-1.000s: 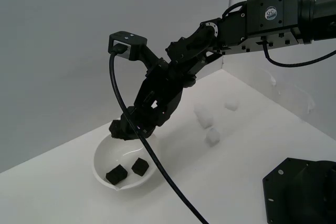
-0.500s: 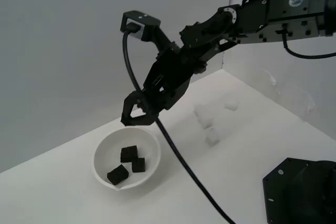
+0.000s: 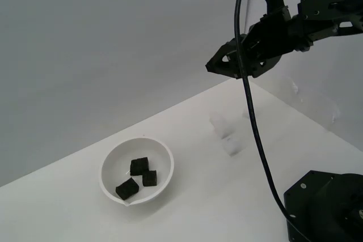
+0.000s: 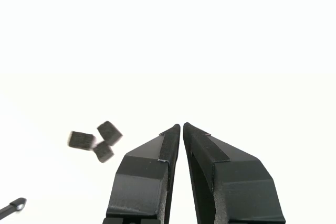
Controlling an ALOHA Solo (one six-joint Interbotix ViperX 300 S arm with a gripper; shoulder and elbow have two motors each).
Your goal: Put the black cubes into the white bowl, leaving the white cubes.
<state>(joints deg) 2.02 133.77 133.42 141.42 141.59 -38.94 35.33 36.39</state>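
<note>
Above the counter [image 3: 187, 196], high toward the exterior view's right, the gripper [image 3: 218, 67] had risen well away from the white bowl [image 3: 136, 169], over which it hung half a second before. Its jaws were nearly shut with only a thin slit between them, and nothing was held. All three black cubes [image 3: 139, 166] lay inside the bowl, close together, where one second before only two lay there and the third was at the gripper. The sorting therefore seemed finished, and the arm seemed to be retreating.

The white cubes [image 3: 229, 147] stayed on the counter, well apart from the bowl, but they were pale against the white surface, so their number was hard to tell. The wrist view was overexposed: the bowl was washed out and only the black cubes [image 4: 97, 140] showed.
</note>
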